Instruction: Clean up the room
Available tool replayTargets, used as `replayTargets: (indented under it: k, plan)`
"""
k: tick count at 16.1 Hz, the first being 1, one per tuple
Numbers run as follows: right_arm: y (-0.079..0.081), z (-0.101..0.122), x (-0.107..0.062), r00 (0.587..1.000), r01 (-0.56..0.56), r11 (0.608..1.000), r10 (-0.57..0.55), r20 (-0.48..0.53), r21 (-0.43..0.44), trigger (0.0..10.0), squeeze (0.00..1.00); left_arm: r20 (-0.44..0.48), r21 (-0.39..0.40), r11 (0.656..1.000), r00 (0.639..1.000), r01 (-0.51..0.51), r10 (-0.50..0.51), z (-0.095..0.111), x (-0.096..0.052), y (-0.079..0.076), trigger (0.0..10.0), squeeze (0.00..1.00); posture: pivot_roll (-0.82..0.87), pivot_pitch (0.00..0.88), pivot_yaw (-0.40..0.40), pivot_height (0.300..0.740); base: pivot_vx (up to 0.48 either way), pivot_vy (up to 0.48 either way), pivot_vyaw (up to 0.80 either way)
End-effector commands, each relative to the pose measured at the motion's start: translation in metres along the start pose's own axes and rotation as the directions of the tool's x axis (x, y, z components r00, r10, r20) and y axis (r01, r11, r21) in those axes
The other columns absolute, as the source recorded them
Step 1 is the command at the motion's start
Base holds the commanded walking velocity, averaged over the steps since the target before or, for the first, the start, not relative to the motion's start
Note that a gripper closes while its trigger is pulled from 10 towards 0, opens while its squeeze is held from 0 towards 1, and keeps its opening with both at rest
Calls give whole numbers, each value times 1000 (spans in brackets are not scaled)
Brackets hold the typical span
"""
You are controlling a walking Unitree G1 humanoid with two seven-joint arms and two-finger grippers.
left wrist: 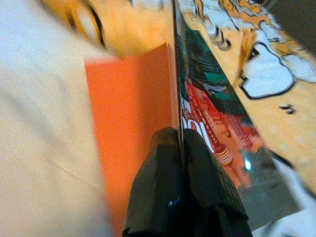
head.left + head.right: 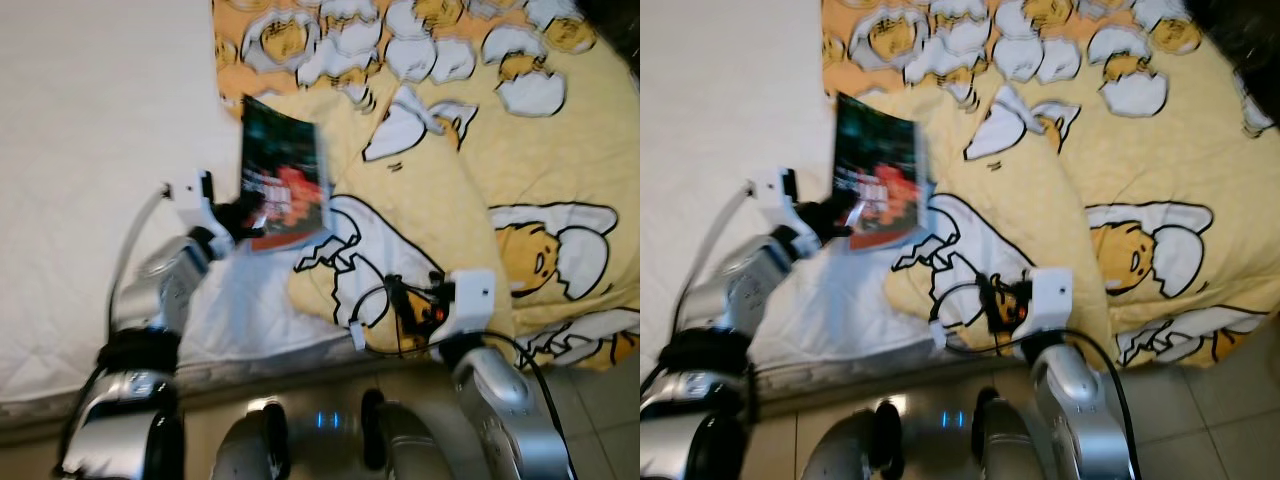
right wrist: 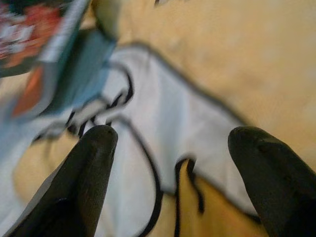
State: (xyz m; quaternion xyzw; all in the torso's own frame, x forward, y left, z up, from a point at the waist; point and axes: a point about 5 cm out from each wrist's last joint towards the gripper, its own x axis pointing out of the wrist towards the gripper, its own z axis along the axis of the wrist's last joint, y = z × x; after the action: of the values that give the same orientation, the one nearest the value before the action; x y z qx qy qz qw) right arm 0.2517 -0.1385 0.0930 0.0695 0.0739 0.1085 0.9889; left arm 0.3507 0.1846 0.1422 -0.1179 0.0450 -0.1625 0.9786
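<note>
A thin book (image 2: 283, 175) with a dark green and red cover is held up, tilted, above the bed where the white sheet meets the yellow quilt. My left gripper (image 2: 246, 214) is shut on its lower left corner. In the left wrist view the two black fingers (image 1: 163, 163) pinch the book's edge (image 1: 207, 113), with an orange inner page (image 1: 133, 113) beside them. My right gripper (image 2: 400, 300) is open over the quilt's near edge, its fingers (image 3: 94, 163) spread wide above the egg-print fabric (image 3: 163, 113) with nothing between them.
The yellow quilt (image 2: 480, 160) with egg cartoon prints covers the bed's right half. The white quilted sheet (image 2: 90, 150) covers the left half. The bed's front edge (image 2: 250, 368) runs just before my body, with tiled floor (image 2: 600, 400) at the lower right.
</note>
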Motion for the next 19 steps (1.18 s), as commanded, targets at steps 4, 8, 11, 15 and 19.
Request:
replayTargets:
  k: [4,8,11,15,19]
  plan:
    - [-19,26,14,981,138,987,-125,150,-79,10000,0,119,219,961,982,-167,144,14,-25,6,0,0,-24,0,39,740,0,0,0]
    - [-21,21,25,985,117,990,-105,139,-82,10000,0,107,241,942,971,-233,212,8,-37,14,0,0,17,0,11,740,0,0,0]
    - [-16,19,29,984,108,990,-95,149,-85,10000,0,93,278,929,970,-243,226,3,-32,6,10000,0,20,0,5,740,0,0,0]
    - [-15,11,29,987,98,991,-85,140,-93,10000,0,98,329,931,986,-160,135,4,-18,-10,10000,0,-3,0,8,740,0,237,0]
    - [-16,9,27,986,102,990,-87,143,-102,10000,0,95,350,928,990,-130,103,5,-12,-15,10000,0,-16,0,11,740,0,480,0]
